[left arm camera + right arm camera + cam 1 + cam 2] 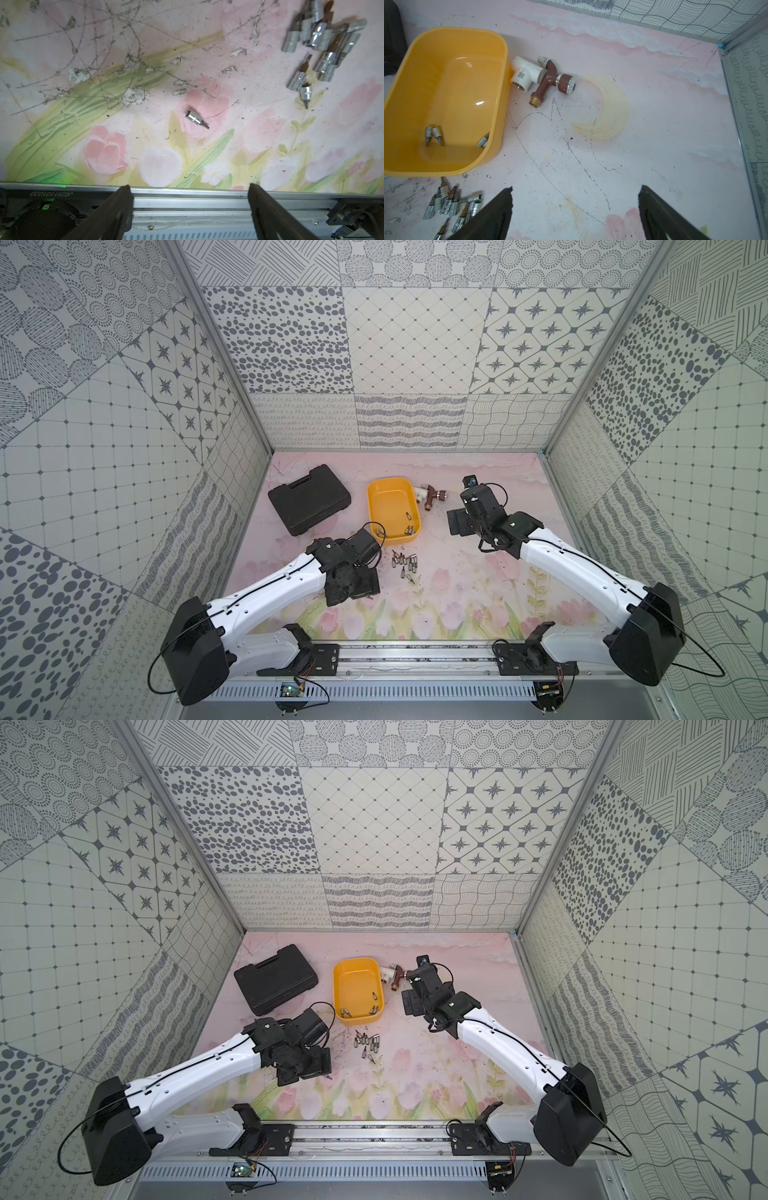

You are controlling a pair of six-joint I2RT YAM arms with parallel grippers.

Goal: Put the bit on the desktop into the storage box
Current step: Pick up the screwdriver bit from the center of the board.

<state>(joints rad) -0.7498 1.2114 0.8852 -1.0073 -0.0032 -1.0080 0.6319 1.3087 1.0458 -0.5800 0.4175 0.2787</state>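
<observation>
- Two grippers are in sight, both empty; at frame left the black tool case (309,499) sits on the table (457,597).
- My left gripper (189,185) is spread wide above one lone bit (196,118).
- At centre, loose bits (405,563) are heaped just below the storage box (392,506); I count several bits inside (437,134).
- A tap fitting (432,493) lies just beside the box's right wall.
- My right gripper (576,187) is fully apart over the table, right of the box.

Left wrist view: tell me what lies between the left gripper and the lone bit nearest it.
Nothing. In the left wrist view, only bare, scuffed desktop lies between the open left gripper and the lone bit.
</observation>
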